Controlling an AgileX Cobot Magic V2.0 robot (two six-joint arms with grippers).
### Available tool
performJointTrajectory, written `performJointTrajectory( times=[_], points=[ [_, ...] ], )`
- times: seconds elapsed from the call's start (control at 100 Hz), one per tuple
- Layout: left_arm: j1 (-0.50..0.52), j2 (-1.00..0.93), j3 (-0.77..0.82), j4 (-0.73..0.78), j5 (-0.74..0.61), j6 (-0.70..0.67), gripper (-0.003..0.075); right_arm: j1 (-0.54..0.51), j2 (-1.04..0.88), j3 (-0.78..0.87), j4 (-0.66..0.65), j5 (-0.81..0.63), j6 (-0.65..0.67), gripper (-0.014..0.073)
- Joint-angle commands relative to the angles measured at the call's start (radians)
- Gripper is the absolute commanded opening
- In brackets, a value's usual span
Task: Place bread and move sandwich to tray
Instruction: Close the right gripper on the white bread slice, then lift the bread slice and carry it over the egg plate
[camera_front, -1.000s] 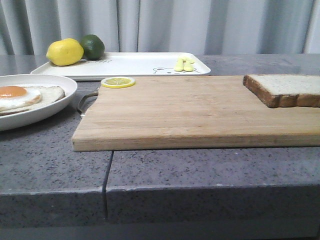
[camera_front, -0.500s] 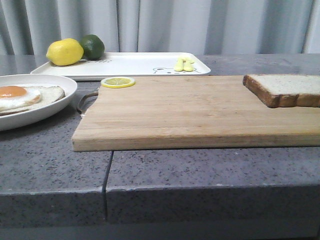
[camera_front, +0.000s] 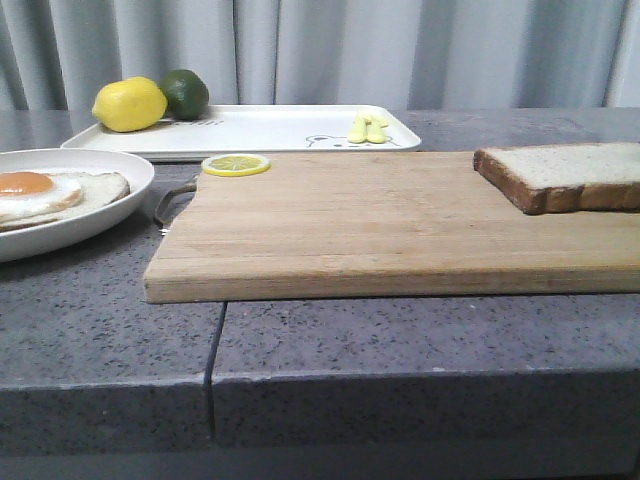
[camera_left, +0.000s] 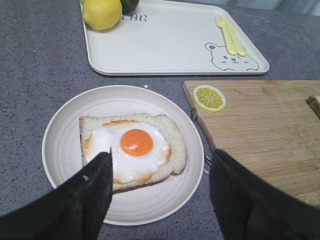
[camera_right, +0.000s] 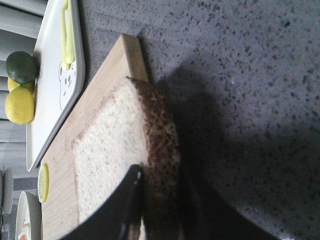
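Bread (camera_front: 560, 176), a thick brown-crusted slice, sits at the three o'clock end of the wooden cutting board (camera_front: 370, 225), pinched by its crust edge in the right gripper (camera_right: 160, 200), whose fingers are clamped on either side of it. At nine o'clock the sandwich (camera_left: 132, 150), so far only a slice under a fried egg, lies on its white plate (camera_left: 60, 150); the left gripper (camera_left: 160, 190) hangs above it with fingers wide apart. At twelve o'clock, beyond the board, the tray (camera_front: 260, 130) carries a lemon (camera_front: 130, 104), a lime (camera_front: 186, 92) and a yellow fork (camera_left: 230, 35). A lemon slice (camera_front: 236, 164) rests on the board's far corner.
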Motion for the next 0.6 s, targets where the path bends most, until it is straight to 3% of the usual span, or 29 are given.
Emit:
performJointTrajectory(
  times=[0.0,0.09,0.35,0.59],
  points=[
    [0.002,0.005,-0.035,-0.026,-0.058,0.001,0.0400,-0.003,-0.012,-0.013,0.006,0.011,-0.009,0.0048],
    [0.002,0.005,-0.035,-0.026,-0.058,0.001,0.0400,-0.003,-0.012,-0.013,0.006,0.009,-0.009,-0.0078],
    [0.002,0.005,-0.035,-0.026,-0.058,0.001,0.0399,-0.003,-0.031,-0.015,0.038,0.056,-0.009,-0.0061],
    [0.002,0.005,-0.035,-0.026,-0.058,0.001,0.0398,-0.001,-0.181,-0.015,0.129,0.056,-0.008,-0.0061]
  ],
)
